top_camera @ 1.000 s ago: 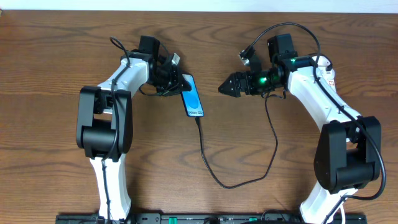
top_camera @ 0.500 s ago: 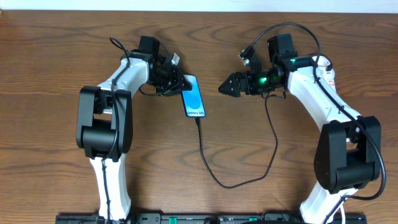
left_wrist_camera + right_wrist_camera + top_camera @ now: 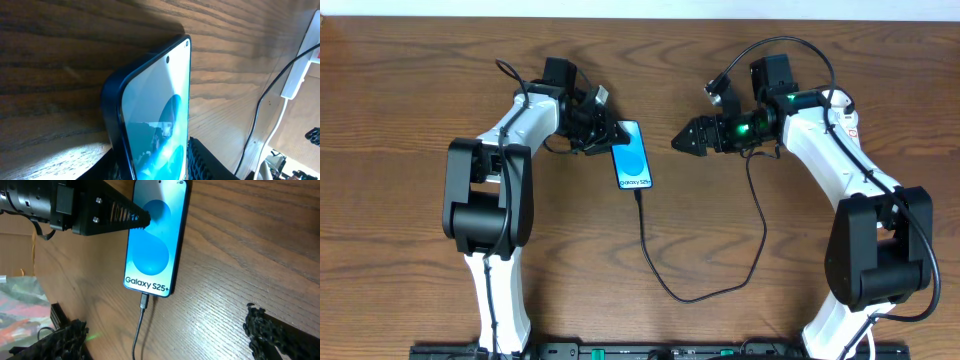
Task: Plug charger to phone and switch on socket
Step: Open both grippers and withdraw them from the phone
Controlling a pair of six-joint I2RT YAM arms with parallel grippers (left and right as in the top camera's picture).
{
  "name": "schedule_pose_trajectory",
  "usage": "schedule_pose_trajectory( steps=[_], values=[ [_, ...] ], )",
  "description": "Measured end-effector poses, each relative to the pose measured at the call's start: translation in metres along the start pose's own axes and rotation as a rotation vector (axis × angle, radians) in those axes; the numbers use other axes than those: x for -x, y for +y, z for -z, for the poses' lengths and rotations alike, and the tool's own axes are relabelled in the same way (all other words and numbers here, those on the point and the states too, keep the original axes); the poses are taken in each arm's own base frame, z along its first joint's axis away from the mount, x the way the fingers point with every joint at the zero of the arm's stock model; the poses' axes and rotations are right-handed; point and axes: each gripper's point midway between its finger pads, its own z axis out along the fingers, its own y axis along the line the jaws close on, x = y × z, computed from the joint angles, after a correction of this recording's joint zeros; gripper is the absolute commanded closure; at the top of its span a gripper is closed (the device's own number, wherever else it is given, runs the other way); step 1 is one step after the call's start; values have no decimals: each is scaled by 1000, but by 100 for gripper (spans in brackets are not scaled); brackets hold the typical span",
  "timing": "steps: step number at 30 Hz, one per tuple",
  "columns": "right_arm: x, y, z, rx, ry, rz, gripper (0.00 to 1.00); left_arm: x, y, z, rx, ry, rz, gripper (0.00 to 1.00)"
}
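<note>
Jaws first: reading the left gripper [image 3: 610,131] as opening at the phone's upper left edge, with one ribbed pad [image 3: 132,216] lying over the screen rim; can't see the opposite finger cleanly. Reading the right gripper [image 3: 680,143] as spread wide with nothing between, fingers [image 3: 267,330] hanging well apart, near the phone's right side, no contact. Got the phone screen-up over the wooden table [image 3: 400,200], lit light blue with overlapping circles and "Galaxy S25+" along its bottom end; can't tell whether fully flat. Got the charger [image 3: 665,285] plug tip [image 3: 144,301] seated in the phone's bottom port. From there tracing the thin black cable down away from the phone's bottom end, around a loop to the phone's lower right, then back up toward the right arm [image 3: 840,160]. Seeing the socket [image 3: 296,75] in the left wrist view: white strip with a red mark, beyond the phone's screen side and well apart from it, white cord [image 3: 280,122] trailing off it. Can't tell switch position. Also catching a black cable run [image 3: 259,112] beside that cord, between phone and socket.
</note>
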Motion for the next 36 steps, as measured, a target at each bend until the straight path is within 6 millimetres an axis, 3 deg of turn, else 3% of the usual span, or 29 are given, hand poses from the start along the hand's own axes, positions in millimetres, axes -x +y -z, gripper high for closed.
schedule_pose_trajectory(
  steps=[28,33,36],
  values=[
    [-2,-1,0,-3,7,-7,1,6,16,3,83,-32,6,64],
    [-3,-3,0,-19,12,-12,1,11,24,17,98,-46,39,64],
    [-3,-4,0,-25,12,-11,8,15,19,36,96,-74,43,64]
  ],
)
